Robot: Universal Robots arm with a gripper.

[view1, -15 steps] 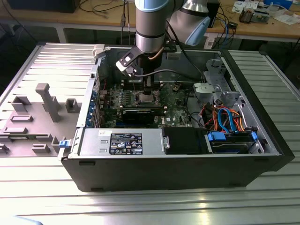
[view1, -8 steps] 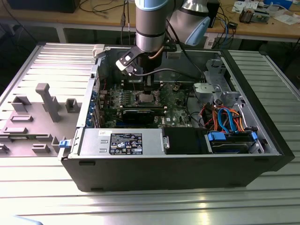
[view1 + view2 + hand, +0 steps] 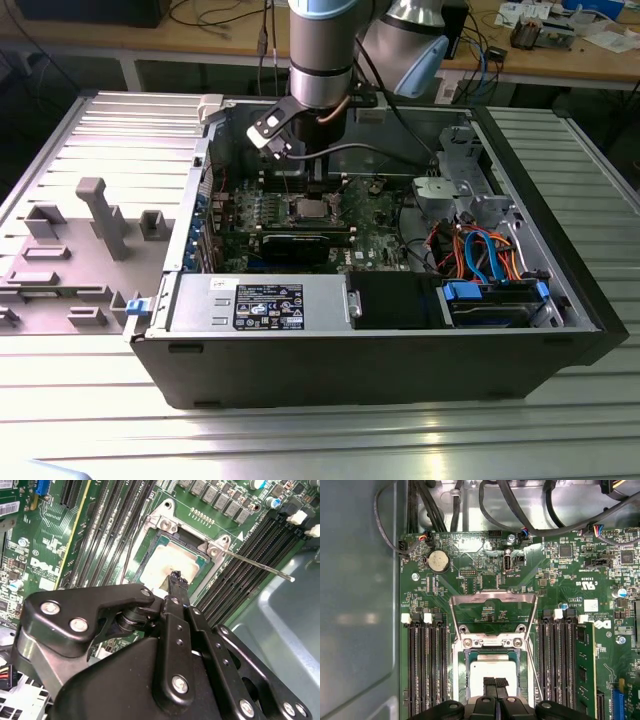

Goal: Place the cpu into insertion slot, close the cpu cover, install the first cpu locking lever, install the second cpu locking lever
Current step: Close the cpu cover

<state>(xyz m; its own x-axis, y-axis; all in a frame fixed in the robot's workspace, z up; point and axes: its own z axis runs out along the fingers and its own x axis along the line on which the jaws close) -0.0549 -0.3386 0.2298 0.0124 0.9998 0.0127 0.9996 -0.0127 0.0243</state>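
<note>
A dull silver-grey cpu [image 3: 492,672], smeared pale at its centre, lies within the silvery-rimmed insertion slot [image 3: 492,641] on a deep green motherboard [image 3: 470,580] striped with black memory slots [image 3: 425,670]. The cpu cover [image 3: 492,597] gleams silver and the gripper [image 3: 496,682] is matte black. Orange and blue cables [image 3: 487,255] brighten one corner of the black case [image 3: 350,370].

Open black computer case [image 3: 400,370] on ribbed metal table [image 3: 300,440], grey blocks [image 3: 100,215] at the exterior view's left
</note>
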